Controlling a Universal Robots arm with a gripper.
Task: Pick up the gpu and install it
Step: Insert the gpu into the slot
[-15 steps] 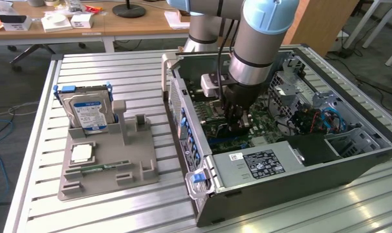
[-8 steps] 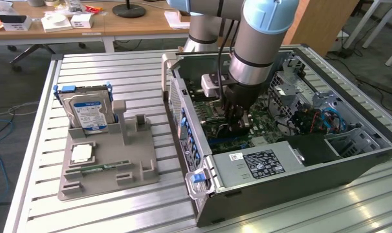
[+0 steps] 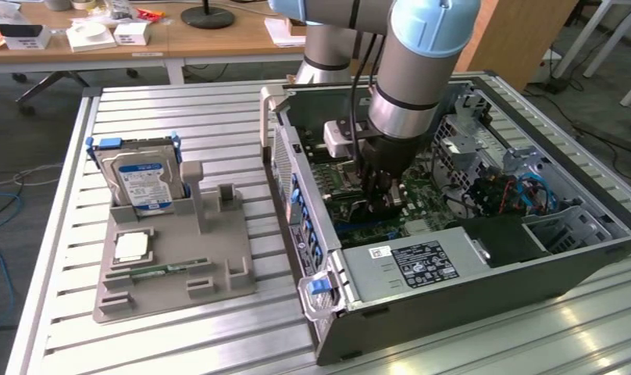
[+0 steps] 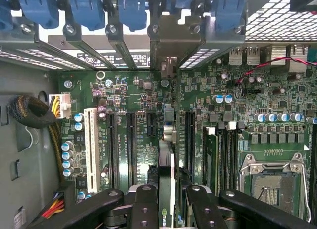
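the pincer [image 4: 167,199], clamped on the gpu [image 4: 167,159], holds it edge-down over the motherboard [image 4: 133,140]; seating demands exact slot alignment.

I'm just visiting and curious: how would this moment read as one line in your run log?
gripper: shut on gpu | place: inside case, over motherboard slots | gpu: edge-on, at a slot, seating unclear | tray: hard drive

gpu [image 4: 167,189]: 1 | hard drive [image 3: 140,181]: 1 | computer case [image 3: 565,266]: 1 | memory stick [image 3: 165,271]: 1

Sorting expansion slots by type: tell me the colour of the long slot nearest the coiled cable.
White. The long slot stands out against the green motherboard; the wrist view shows it best.
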